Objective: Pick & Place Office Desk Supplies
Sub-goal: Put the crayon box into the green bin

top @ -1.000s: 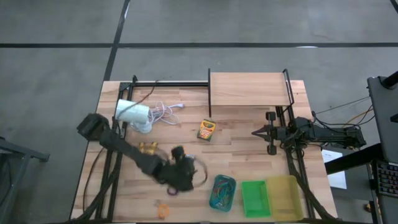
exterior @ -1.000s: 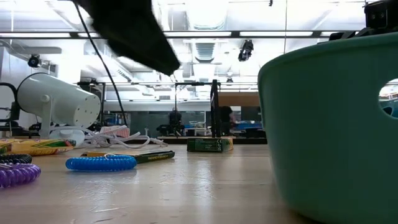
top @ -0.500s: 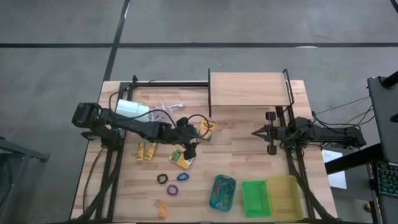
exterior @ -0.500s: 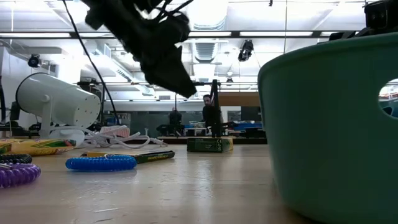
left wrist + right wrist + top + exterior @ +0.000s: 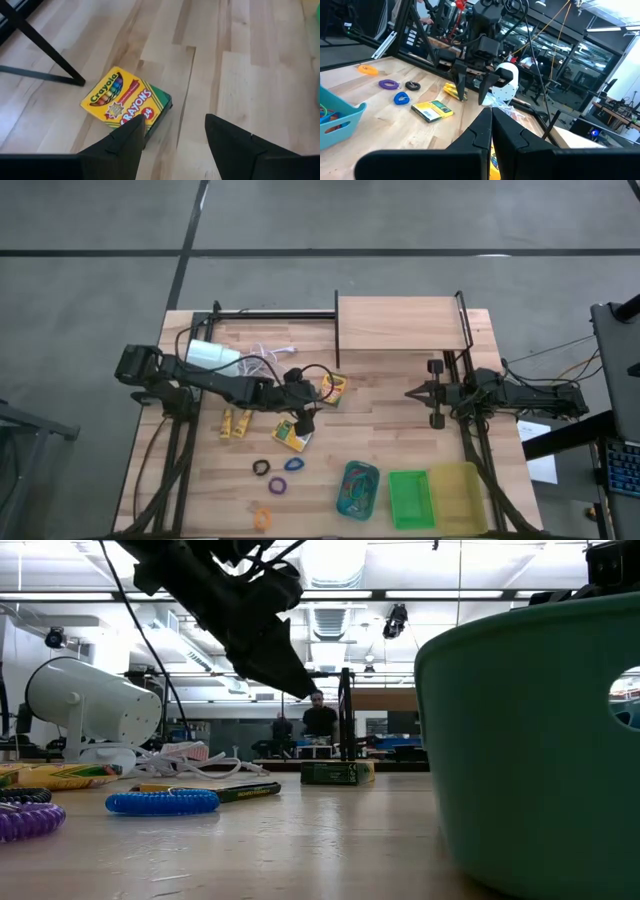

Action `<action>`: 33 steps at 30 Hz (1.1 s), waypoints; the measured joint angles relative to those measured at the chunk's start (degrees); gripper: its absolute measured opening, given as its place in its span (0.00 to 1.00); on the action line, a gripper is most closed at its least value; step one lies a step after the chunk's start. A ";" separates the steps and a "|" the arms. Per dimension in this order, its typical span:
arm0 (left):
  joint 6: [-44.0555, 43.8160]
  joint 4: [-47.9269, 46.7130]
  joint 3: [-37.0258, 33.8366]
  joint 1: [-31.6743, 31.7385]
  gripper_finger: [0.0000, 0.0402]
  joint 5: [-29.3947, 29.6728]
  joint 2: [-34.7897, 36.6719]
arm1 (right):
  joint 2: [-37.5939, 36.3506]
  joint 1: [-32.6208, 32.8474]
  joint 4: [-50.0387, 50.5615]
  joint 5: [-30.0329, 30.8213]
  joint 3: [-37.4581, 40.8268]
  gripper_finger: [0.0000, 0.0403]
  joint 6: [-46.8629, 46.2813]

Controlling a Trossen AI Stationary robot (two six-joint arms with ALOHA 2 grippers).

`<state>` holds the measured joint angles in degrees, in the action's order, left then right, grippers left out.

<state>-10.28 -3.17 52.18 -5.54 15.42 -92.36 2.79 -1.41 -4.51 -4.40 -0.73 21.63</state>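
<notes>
crayon box (image 5: pixel 127 103) on table just beyond spread left pincer (image 5: pixel 175 131)

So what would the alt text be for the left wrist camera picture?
A yellow-and-green Crayola crayon box lies flat on a pale wooden table, just ahead of the left claw, whose two dark fingers stand open. A black metal leg crosses the corner.

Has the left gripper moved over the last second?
Yes. The open left gripper swung from near the teal plastic tray up toward the white cylindrical lamp and wooden shelf.
</notes>
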 joint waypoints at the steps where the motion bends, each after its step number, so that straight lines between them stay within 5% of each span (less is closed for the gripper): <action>1: -0.01 -0.24 -0.01 0.00 0.54 0.02 -0.02 | 0.00 0.01 0.00 0.00 0.00 0.02 0.00; 11: -5.94 -0.85 -0.02 -3.69 0.54 -0.10 -0.17 | 0.00 0.02 0.00 0.00 0.00 0.02 -0.02; 15: -10.15 -0.27 -0.02 -6.77 0.54 5.57 -0.17 | 0.00 0.02 0.00 0.01 0.02 0.02 0.00; 24: -7.27 0.64 -0.02 -13.43 0.54 13.56 -0.20 | 0.00 0.00 0.00 0.00 0.02 0.02 0.00; 33: -5.79 1.06 -0.02 -13.86 0.54 13.81 -0.20 | 0.00 0.02 0.00 0.00 0.00 0.02 -0.01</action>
<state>-16.07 -2.11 52.16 -19.40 29.23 -92.55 2.79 -1.39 -4.51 -4.40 -0.73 21.61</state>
